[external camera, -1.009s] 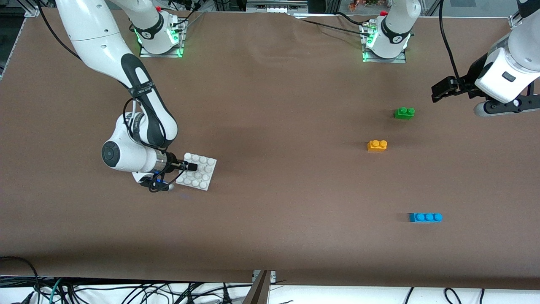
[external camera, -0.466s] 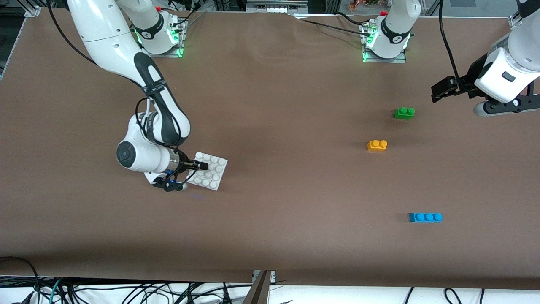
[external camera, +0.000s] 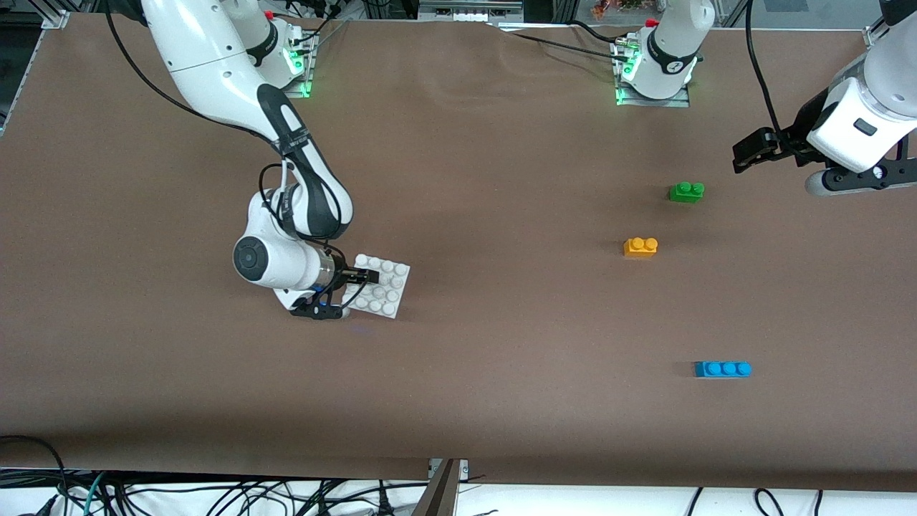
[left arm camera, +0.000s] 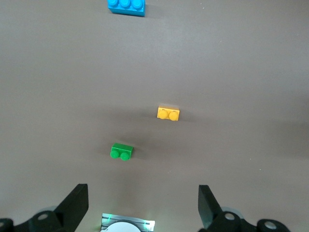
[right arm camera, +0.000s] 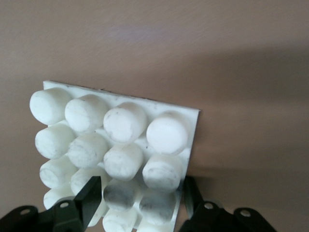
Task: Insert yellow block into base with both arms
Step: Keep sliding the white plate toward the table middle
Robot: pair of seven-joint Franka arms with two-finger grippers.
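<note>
Gripping the base (external camera: 383,285) at the frame's middle-left, the right end effector (external camera: 362,275) is clenched on it, the left end effector (external camera: 745,154) waits released, upper right, near the yellow block (external camera: 640,246).

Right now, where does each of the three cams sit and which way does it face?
Front view: high across the table, facing both bases; both arms show, right gripper shut on the white studded plastic base plate.
Left wrist view: looks down between its open fingers at the orange-yellow two-stud brick.
Right wrist view: close on the plate.
Shared: front and left wrist both show the yellow brick.
</note>
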